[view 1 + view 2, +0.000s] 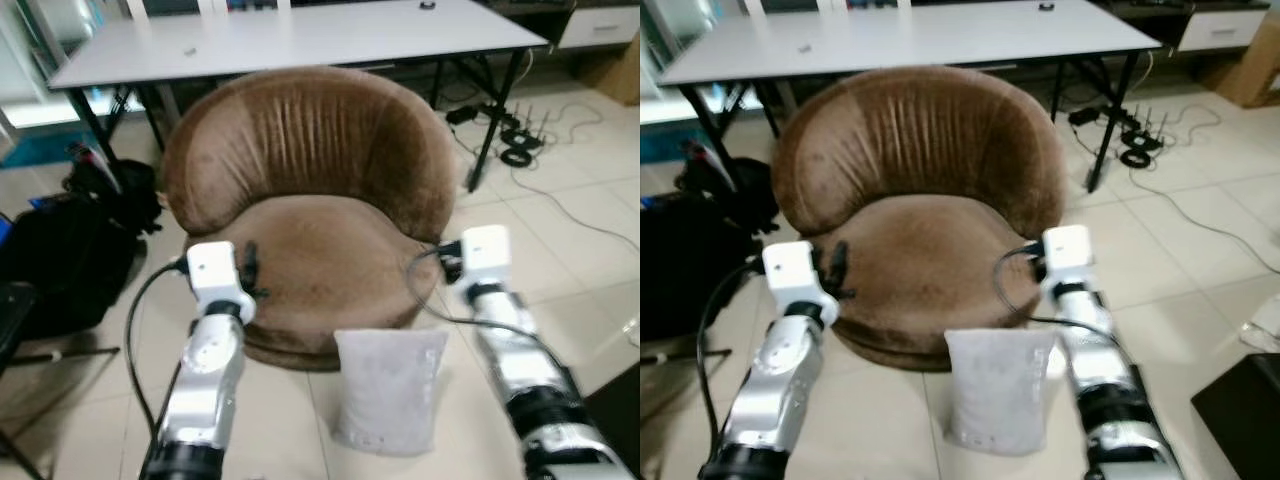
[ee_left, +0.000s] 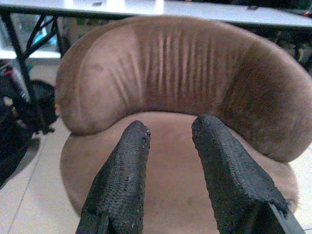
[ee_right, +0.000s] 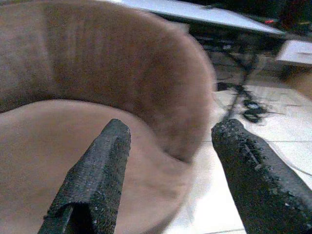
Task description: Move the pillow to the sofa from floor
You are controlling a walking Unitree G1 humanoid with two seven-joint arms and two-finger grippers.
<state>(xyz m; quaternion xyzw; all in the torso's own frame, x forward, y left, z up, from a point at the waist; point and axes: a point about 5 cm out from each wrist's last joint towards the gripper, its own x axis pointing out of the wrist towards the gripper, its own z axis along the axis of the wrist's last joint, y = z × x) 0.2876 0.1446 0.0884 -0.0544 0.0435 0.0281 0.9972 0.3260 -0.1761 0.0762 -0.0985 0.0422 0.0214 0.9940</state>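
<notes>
A light grey pillow stands upright on the tiled floor, leaning against the front of the round brown sofa chair. Both my arms are raised on either side of it, above and a little behind it. My left gripper is open, its black fingers pointing over the sofa seat. My right gripper is open wider, aimed at the sofa's right side. Neither holds anything.
A white table with black legs stands behind the sofa. Black bags lie on the floor to the left. Cables and a power strip trail across the tiles at the right. A dark object sits at the lower right.
</notes>
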